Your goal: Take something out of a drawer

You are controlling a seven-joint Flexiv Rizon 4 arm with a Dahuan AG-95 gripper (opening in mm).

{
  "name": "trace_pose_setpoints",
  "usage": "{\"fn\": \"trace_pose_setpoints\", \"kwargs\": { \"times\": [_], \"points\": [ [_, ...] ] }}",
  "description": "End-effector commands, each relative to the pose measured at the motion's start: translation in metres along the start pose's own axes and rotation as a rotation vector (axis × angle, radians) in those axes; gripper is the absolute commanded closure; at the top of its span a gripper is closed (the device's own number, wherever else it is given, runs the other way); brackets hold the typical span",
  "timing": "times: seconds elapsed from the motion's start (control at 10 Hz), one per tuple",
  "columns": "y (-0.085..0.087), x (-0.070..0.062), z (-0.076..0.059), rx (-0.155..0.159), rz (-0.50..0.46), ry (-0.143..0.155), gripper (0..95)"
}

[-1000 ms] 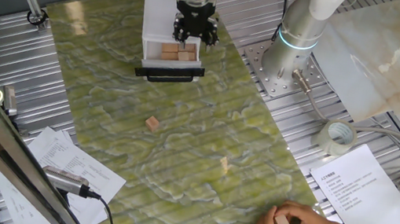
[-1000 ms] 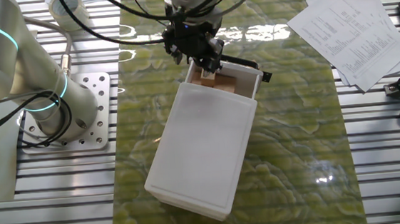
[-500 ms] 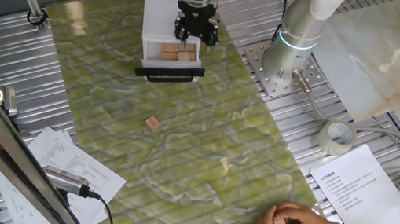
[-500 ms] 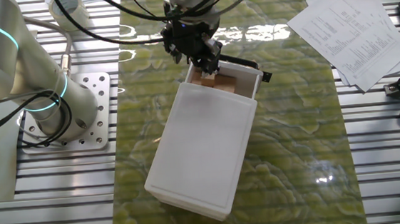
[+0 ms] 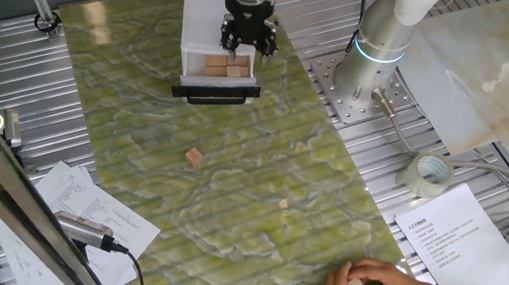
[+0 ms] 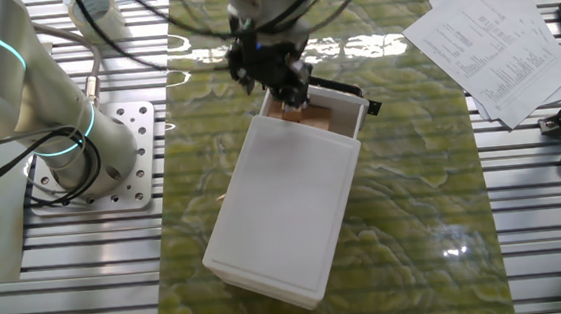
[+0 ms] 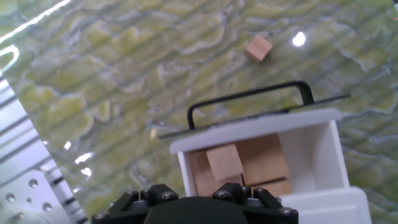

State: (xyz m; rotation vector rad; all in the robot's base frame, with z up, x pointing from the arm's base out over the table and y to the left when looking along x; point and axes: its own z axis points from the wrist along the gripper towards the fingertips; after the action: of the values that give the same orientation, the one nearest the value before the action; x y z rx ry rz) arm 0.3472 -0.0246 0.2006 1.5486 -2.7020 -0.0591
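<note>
Our end effector [image 5: 243,48] hangs right over the open drawer [image 7: 261,140], and in the hand view a small wooden block [image 7: 224,162] lies below the open, empty fingers, raised a bit above the other blocks [image 7: 264,160] in the tray. So it doesn't look clamped on that block yet, though the fingertips themselves are out of shot, so we can't swear to it.

Our take on doing this bit well: once the block is gripped, go straight up first. The block is close to the drawer's front wall with the black bar handle [image 7: 249,99] just beyond it, so any sideways drift before it's over the rim would probably catch it. Once the fingers close on it, hold the squeeze steady; a plain little cube like that can twist out.

Beyond the handle, another loose block [image 5: 194,157] lies on the green marbled worktop [image 5: 263,154], well apart from the white box [image 6: 285,212].
</note>
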Motion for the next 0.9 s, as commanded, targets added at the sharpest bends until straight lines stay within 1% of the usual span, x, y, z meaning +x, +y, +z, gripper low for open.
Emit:
{"fn": "trace_pose_setpoints", "kwargs": {
  "times": [0.1, 0.2, 0.3, 0.4, 0.5, 0.7, 0.9],
  "points": [
    [-0.005, 0.006, 0.005, 0.001, -0.001, -0.006, 38.0],
    [-0.006, 0.008, 0.006, -0.006, -0.009, -0.025, 38.0],
    [-0.006, 0.008, 0.006, -0.011, -0.019, -0.033, 38.0],
    [-0.006, 0.007, 0.006, -0.01, -0.015, -0.032, 38.0],
    [-0.005, 0.006, 0.005, -0.014, 0.003, -0.027, 57.0],
    [-0.003, 0.001, 0.002, -0.004, 0.012, -0.01, 57.0],
    [-0.001, -0.003, -0.001, -0.004, 0.009, -0.017, 57.0]
  ]
}}
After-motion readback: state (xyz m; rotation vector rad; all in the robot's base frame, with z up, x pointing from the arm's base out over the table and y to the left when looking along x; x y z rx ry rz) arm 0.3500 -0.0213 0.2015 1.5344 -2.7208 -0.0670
